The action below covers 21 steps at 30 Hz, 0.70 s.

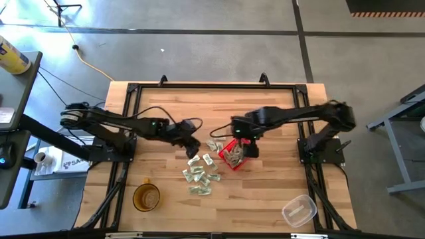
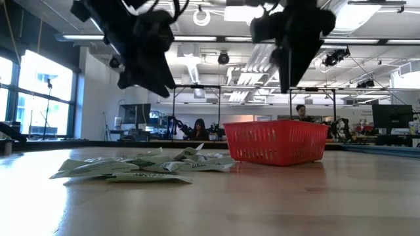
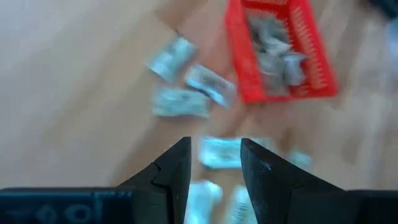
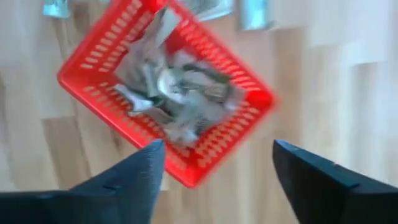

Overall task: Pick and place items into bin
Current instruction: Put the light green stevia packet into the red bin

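Several pale green-and-white packets (image 1: 201, 174) lie flat in a loose scatter on the wooden table, seen low at the table's edge as packets (image 2: 141, 167). The red perforated basket (image 1: 236, 154) stands right of them with several packets inside (image 4: 174, 87). My left gripper (image 1: 190, 147) hovers open above the packets' far-left side; its fingers frame one packet (image 3: 219, 152) below without touching. My right gripper (image 1: 249, 143) hangs open above the basket (image 4: 165, 90), holding nothing. In the low view both grippers are well above the table.
An amber round cup (image 1: 146, 197) stands near the table's near-left edge. A clear plastic container (image 1: 298, 210) sits at the near-right corner. Bare wood lies on the far half of the table (image 1: 212, 106). People sit in the room behind (image 2: 199, 128).
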Motion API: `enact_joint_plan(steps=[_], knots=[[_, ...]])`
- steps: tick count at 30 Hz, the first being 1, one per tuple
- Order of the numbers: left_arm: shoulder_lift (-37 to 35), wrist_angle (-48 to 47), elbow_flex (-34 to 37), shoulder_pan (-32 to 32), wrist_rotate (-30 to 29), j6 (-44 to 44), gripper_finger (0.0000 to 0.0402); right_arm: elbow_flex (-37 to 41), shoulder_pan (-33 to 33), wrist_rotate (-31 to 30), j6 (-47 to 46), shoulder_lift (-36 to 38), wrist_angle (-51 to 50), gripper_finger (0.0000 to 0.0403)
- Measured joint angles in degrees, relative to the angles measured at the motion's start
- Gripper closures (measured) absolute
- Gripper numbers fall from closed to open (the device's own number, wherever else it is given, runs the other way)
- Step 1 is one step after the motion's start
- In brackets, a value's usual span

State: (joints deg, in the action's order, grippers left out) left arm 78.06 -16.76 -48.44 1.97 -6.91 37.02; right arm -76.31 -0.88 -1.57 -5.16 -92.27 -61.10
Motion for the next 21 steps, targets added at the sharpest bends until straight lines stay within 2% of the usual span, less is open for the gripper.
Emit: enact_joint_plan(steps=[2, 5, 11, 17, 21], knots=[[1.40, 4.04, 0.07, -1.62, -0.82, -6.10, 0.0229, 1.38, 1.08, -2.22, -2.65, 4.53, 1.36, 0.0087], [4.46, 7.96, -0.70, -4.53, 0.31, -14.00, 0.0229, 4.43, 1.98, -2.36, -9.23, 10.80, 2.40, 0.0071], [14.37, 11.48, -4.51, -8.57, 2.33, -26.68, 0.0209, 11.90, 4.49, -5.21, -23.42, 19.74, 2.01, 0.0070], [25.05, 8.32, -13.89, -8.74, 2.25, -35.30, 0.0144, 16.41, 8.10, -7.46, -31.27, 22.36, 2.05, 0.0068], [30.48, 4.18, -18.68, -8.78, 2.69, -37.65, 0.0120, 17.44, 9.69, -8.50, -32.79, 22.14, 2.42, 0.0068]])
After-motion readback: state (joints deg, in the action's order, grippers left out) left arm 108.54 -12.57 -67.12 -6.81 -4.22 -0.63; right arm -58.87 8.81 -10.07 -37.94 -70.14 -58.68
